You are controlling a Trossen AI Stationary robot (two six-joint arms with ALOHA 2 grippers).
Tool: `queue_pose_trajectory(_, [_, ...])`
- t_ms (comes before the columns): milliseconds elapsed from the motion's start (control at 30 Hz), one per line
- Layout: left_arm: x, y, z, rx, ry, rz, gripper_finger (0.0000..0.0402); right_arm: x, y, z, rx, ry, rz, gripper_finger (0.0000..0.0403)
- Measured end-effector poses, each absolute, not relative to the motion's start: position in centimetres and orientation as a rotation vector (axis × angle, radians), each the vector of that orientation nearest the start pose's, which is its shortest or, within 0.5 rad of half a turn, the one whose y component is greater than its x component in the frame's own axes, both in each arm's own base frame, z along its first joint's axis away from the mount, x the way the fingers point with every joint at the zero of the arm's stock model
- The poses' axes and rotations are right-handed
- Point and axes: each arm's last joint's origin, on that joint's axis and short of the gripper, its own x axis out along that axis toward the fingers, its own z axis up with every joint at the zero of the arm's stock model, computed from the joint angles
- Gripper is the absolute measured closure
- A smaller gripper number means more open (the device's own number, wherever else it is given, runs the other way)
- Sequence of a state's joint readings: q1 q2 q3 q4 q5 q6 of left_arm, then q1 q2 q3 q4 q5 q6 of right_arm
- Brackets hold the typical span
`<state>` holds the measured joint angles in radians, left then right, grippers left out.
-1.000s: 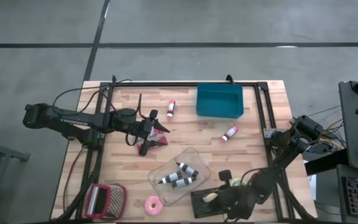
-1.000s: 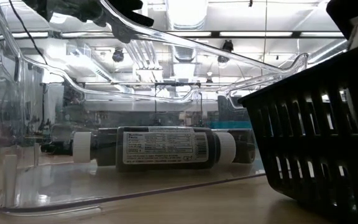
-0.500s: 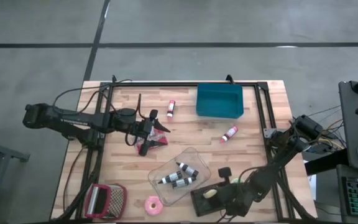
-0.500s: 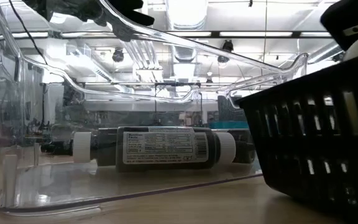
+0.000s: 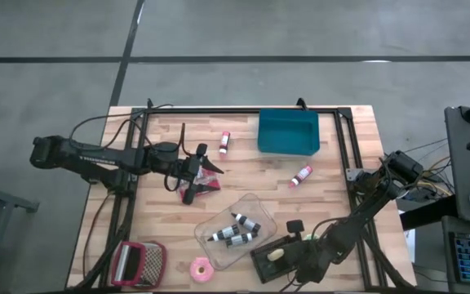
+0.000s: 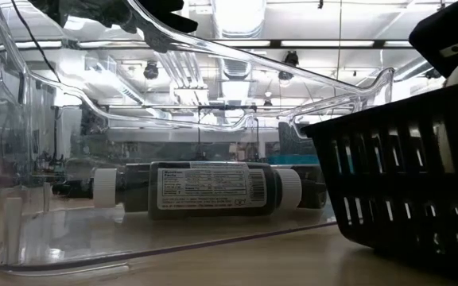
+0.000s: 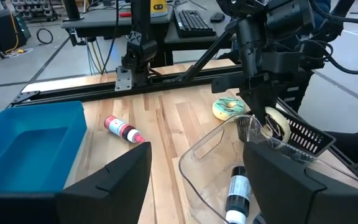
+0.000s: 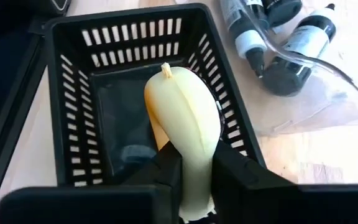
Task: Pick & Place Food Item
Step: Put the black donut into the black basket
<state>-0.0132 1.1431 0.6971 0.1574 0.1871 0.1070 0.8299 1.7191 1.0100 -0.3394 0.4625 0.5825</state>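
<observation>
- Pale yellow banana-shaped food item [image 8: 185, 124], smooth with a lengthwise seam, stem tip up-frame, over the basket's middle.
- Black slatted basket [image 8: 73, 134], open-topped, filling the frame's left and centre.

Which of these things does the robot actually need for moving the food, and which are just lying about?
In use:
pale food item
black basket
right gripper, over the basket with the food between its fingers

Just lying about:
blue bin
clear container of dark bottles
two pink-capped bottles
pink tape roll
left gripper, idle

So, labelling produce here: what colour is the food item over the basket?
Pale yellow food item, clearest in the right wrist view.
</observation>
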Motion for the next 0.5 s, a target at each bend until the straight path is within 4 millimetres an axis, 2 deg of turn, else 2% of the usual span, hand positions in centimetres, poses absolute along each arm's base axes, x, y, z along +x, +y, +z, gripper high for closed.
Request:
queue_pose_trajectory(300, [24.95, -0.87, 26.48, 0.081, 0.277, -0.214, 0.0142, 23.36, 23.43, 16.94, -0.071, 0.886, 0.062, 0.0239])
queue_pose_trajectory(500, [24.95, -0.87, 26.48, 0.085, 0.277, -0.215, 0.0142, 23.57, 23.64, 17.5, -0.055, 0.869, 0.06, 0.0193])
